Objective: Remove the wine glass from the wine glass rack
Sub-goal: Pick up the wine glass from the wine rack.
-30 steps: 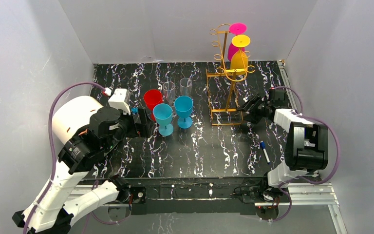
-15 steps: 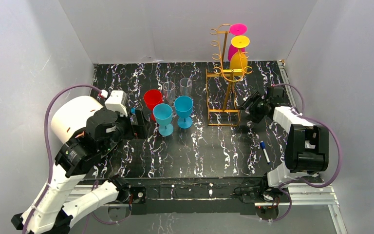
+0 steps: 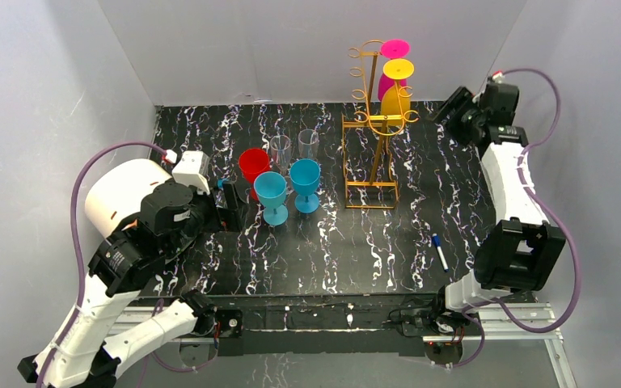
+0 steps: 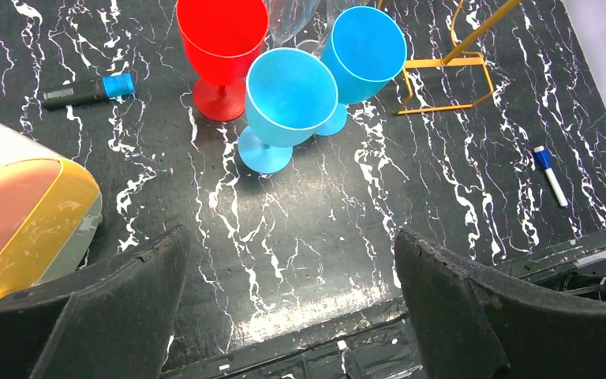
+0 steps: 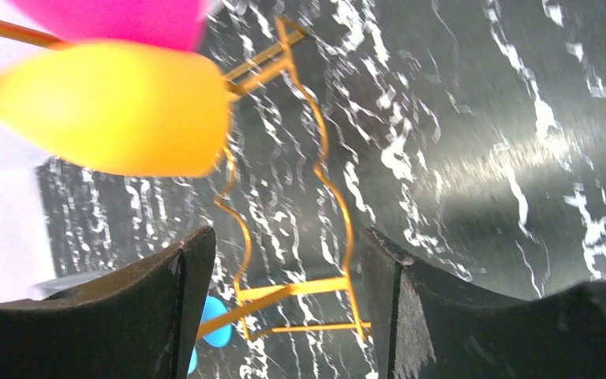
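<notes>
**Light, slick goblet hung foot-up: grip the bowl, slide it out along the hook**

The yellow wine glass (image 3: pixel 394 99) hangs upside down at the top of the wine glass rack (image 3: pixel 382 153), at the far right of the bench (image 3: pixel 356 250). Its round foot rests on the curled gold hooks, and a pink wine glass (image 3: pixel 394 47) hangs just behind it.

It looks like opaque moulded plastic, so probably light, stiff and not very fragile. The glossy surface may be slippery. The bowl is wide and tapers to a thin stem.

The bowl's broad middle seems the safest place to hold it. The stem sits among the wires and would be awkward to reach.

The rack is thin wire on a small base and will likely tip or drag if the glass is pulled sideways. The foot should be slid out along the hook.

The right pincer (image 5: pixel 284 245) is raised beside the rack's top. Its fingers are spread with nothing between them, and the yellow bowl sits near, up and to the side in its wrist view.

The left pincer (image 4: pixel 288 237) is spread wide and empty, high over the bench.
</notes>
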Controlling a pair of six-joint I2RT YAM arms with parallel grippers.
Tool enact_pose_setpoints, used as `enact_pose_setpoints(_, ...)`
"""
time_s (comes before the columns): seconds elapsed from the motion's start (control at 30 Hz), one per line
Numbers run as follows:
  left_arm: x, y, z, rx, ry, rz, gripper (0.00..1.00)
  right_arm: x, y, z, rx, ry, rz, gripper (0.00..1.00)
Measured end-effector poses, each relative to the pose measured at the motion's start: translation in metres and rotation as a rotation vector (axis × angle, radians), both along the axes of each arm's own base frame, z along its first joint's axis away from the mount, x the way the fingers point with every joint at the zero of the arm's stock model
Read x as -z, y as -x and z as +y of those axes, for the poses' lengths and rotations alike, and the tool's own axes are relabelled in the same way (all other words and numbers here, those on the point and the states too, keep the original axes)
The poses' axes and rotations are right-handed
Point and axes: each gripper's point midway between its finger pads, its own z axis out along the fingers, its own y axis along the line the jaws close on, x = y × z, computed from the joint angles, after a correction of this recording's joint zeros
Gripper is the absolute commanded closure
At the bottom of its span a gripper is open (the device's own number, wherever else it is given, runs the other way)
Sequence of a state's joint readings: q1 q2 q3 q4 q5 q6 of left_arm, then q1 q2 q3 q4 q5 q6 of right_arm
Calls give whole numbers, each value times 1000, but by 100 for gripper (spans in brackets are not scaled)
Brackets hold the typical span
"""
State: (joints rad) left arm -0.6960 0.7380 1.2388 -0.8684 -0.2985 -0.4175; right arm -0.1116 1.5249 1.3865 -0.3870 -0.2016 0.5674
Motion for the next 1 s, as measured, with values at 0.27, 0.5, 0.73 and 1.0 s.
enact_pose_setpoints(0.27,1,-1,0,4,-10,0,2,-101,-30,13,-98,-9,-215,24)
enact_pose_setpoints(0.5,2,0,2,18,-36,-12,2,-121,-56,37,-195,-163,-257,27)
enact_pose_setpoints(0.73,5,-3,1,32,-69,-5,2,-119,-88,57,-267,-304,-244,34)
enact_pose_setpoints(1.0,8,-4,0,33,-74,-2,2,-116,-100,77,-331,-356,-228,44)
